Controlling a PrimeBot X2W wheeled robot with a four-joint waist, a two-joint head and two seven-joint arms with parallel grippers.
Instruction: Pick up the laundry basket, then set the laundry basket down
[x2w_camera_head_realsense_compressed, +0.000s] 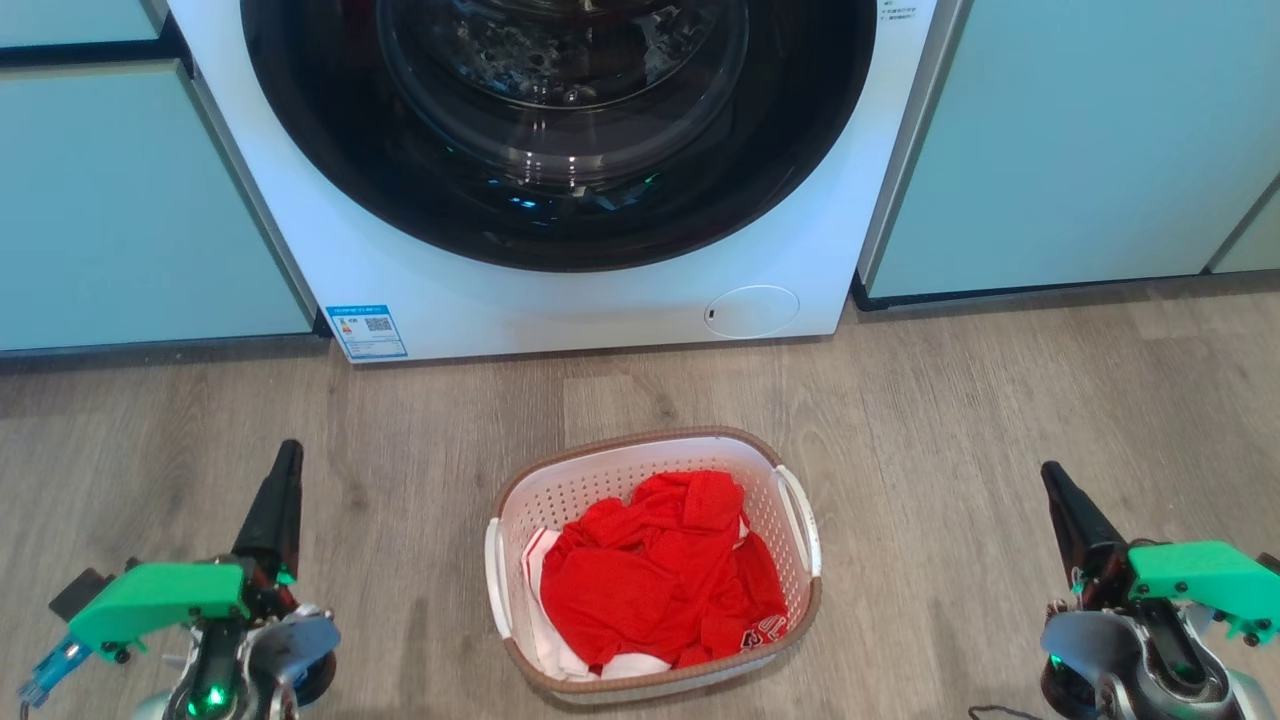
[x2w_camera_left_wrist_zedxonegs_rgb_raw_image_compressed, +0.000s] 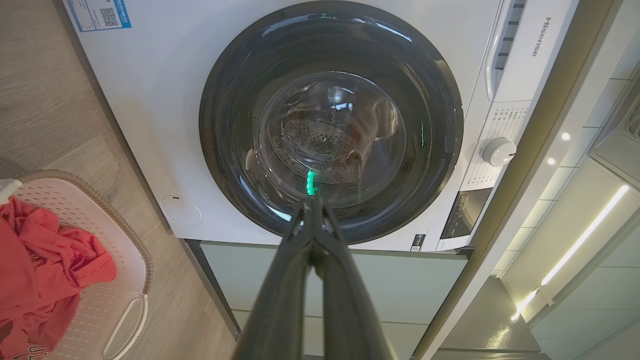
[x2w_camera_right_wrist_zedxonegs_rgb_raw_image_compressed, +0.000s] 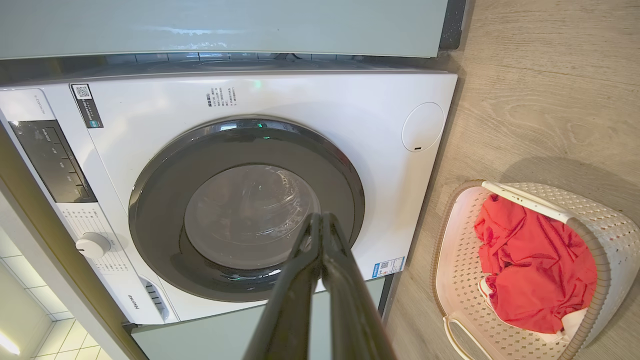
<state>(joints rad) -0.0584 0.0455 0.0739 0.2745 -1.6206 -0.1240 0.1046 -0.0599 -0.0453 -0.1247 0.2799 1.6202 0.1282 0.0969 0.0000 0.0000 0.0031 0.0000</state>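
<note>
While the laundry basket sits between them, left gripper and right gripper point forward, fingers pressed together, empty.

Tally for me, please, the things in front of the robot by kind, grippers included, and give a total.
Laundry basket: 1
Washing machine: 1
Heap of red clothing: 1
Grippers: 2 (left gripper, right gripper)
Total: 5
</note>
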